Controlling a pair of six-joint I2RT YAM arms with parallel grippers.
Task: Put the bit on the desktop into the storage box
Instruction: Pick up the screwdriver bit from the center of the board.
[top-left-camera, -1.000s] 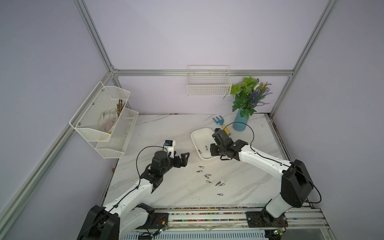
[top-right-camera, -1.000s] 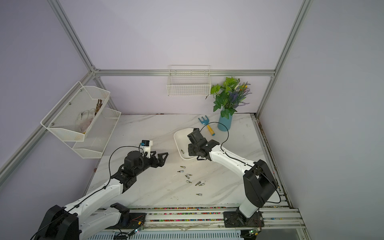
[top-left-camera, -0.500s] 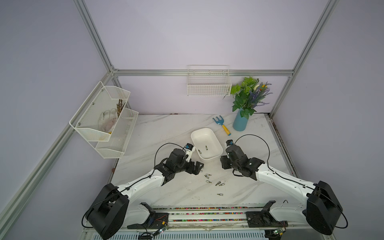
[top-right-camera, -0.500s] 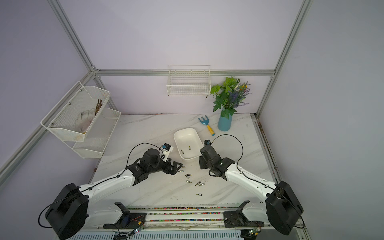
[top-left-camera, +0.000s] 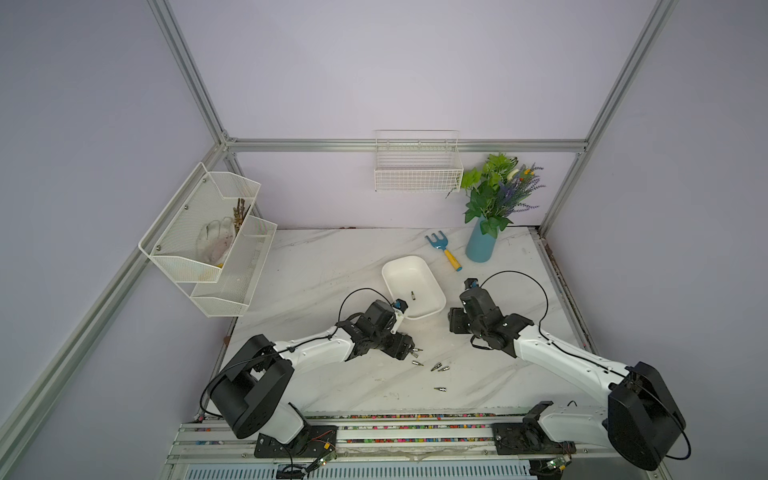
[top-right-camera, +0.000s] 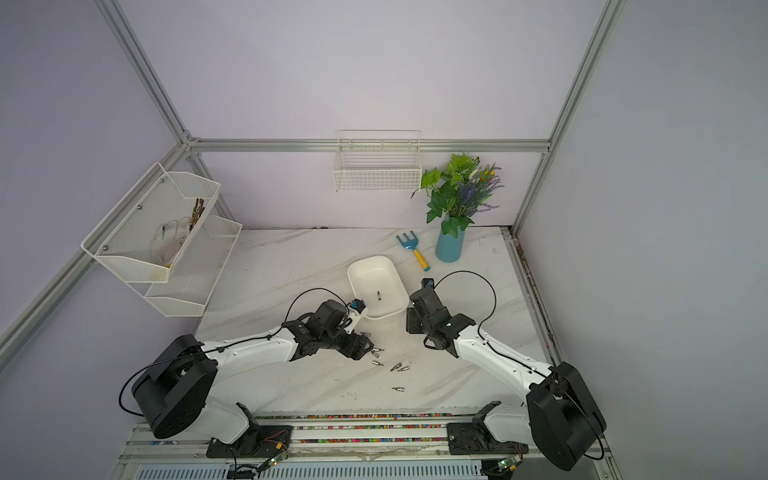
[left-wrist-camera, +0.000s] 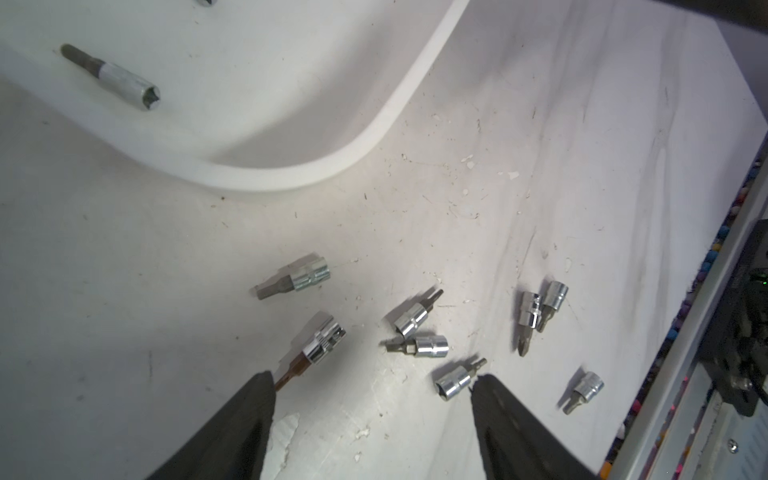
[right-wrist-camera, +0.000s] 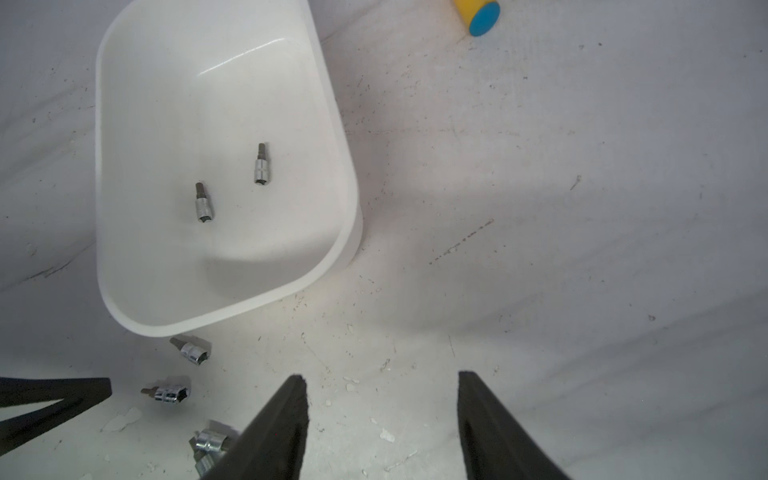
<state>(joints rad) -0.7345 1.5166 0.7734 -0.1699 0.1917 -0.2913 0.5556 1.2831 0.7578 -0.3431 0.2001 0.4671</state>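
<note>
Item 1: white rounded-rectangle plastic storage box (right-wrist-camera: 328, 124). The smooth walls are catching a soft gloss.
Item 2: short metal socket bits (left-wrist-camera: 432, 345) lying on the slab. The collars are shining like mirror-bright chrome and the tips are showing dull grey. One brown-tipped bit (left-wrist-camera: 324, 343) is looking rusty at the shank.
Item 3: white marble-patterned tabletop (left-wrist-camera: 561, 145). The surface is appearing matt, scuffed and flaking.
Item 4: white wire-grid wall basket (top-left-camera: 417, 180). Its coated wire is looking matt.

Bits (left-wrist-camera: 411, 320) scattered before left gripper (left-wrist-camera: 372, 376), jaws apart; storage box (left-wrist-camera: 257, 181) beyond.
</note>
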